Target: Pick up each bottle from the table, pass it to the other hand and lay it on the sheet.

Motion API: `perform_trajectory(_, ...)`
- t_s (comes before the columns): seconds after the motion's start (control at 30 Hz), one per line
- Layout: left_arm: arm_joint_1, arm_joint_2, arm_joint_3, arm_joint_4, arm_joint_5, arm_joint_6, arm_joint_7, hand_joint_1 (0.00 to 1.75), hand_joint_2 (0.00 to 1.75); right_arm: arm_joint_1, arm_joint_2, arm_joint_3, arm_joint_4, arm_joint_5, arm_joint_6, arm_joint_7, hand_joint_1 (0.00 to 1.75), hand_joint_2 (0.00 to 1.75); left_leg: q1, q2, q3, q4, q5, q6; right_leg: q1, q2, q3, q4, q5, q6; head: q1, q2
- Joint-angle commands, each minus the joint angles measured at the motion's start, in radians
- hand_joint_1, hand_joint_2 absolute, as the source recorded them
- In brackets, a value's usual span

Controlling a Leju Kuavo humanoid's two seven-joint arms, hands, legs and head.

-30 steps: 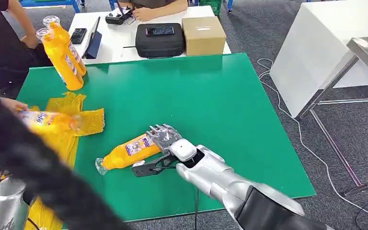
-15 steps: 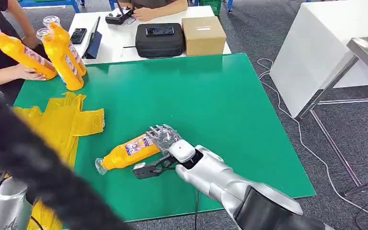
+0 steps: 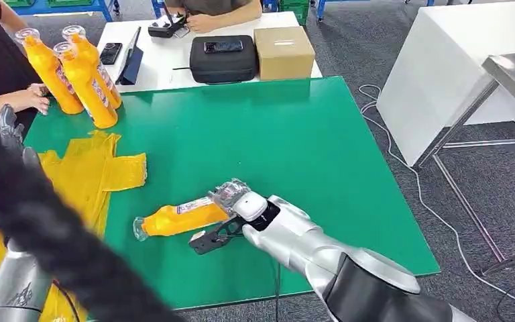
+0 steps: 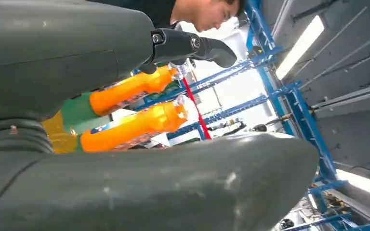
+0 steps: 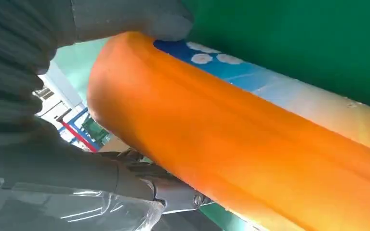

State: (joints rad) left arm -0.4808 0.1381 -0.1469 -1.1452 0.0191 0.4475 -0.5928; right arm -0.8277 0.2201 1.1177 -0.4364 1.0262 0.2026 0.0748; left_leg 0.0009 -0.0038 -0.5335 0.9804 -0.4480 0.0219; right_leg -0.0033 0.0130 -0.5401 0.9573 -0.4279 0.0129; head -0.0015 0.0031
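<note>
On the green table point(image 3: 322, 134), the right robot hand point(image 3: 231, 196) grips one lying bottle point(image 3: 174, 219); three bottles point(image 3: 74, 74) stand upright.

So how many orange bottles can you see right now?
4: three upright bottles at the green table's far left corner, and one lying bottle held by the right hand. Others may be hidden.

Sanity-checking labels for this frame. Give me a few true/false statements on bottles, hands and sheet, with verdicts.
1. The right robot hand grips the lying bottle at its base. True.
2. That bottle lies on the yellow sheet. False: it lies on the green table, beside the sheet.
3. Three bottles stand at the table's far left corner. True.
4. The left robot hand holds a bottle. False: it is raised and holds nothing.
5. A person's hand touches a standing bottle. True.
</note>
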Motion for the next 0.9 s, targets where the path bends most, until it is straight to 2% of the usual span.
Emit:
perform_trajectory(0.03, -0.03, -0.018, -0.035, 0.067, 0.015, 0.01, -0.009, 0.0, 0.0, 0.06, -0.041, 0.073, 0.079, -0.006, 0.034, -0.011, 0.0, 1.75, 0.001, -0.005, 0.001, -0.002, 0.002, -0.001, 0.001, -0.006, 0.004, -0.004, 0.001, 0.0, 0.0, 0.0)
perform_trajectory(0.67, -0.03, -0.017, -0.031, 0.058, 0.018, 0.01, -0.01, 0.0, 0.0, 0.07, -0.045, 0.089, 0.081, -0.014, 0.063, -0.012, 0.0, 1.75, 0.0, -0.004, 0.002, -0.001, 0.001, -0.001, 0.0, -0.005, 0.004, -0.001, 0.0, 0.0, 0.0, 0.0)
perform_trajectory(0.7, -0.029, -0.016, -0.031, 0.057, 0.018, 0.012, -0.01, 0.0, 0.0, 0.071, -0.046, 0.09, 0.08, -0.017, 0.064, -0.014, 1.54, 1.75, 0.001, -0.003, 0.004, -0.003, 0.002, -0.001, 0.001, -0.005, 0.006, -0.004, 0.001, 0.0, -0.002, 0.0)
perform_trajectory(0.73, -0.027, -0.017, -0.03, 0.054, 0.019, 0.013, -0.01, 0.0, 0.0, 0.071, -0.047, 0.092, 0.08, -0.016, 0.066, -0.016, 1.75, 1.75, 0.002, -0.005, 0.002, -0.002, 0.002, -0.001, 0.002, -0.006, 0.005, -0.004, 0.001, 0.0, 0.0, 0.0)
perform_trajectory(0.9, -0.021, -0.021, -0.026, 0.034, 0.017, 0.015, -0.007, 0.0, 0.0, 0.064, -0.05, 0.09, 0.078, -0.038, 0.088, -0.021, 1.75, 1.75, 0.002, -0.005, 0.001, -0.002, 0.002, -0.002, 0.002, -0.006, 0.004, -0.004, 0.002, 0.0, -0.001, 0.0)
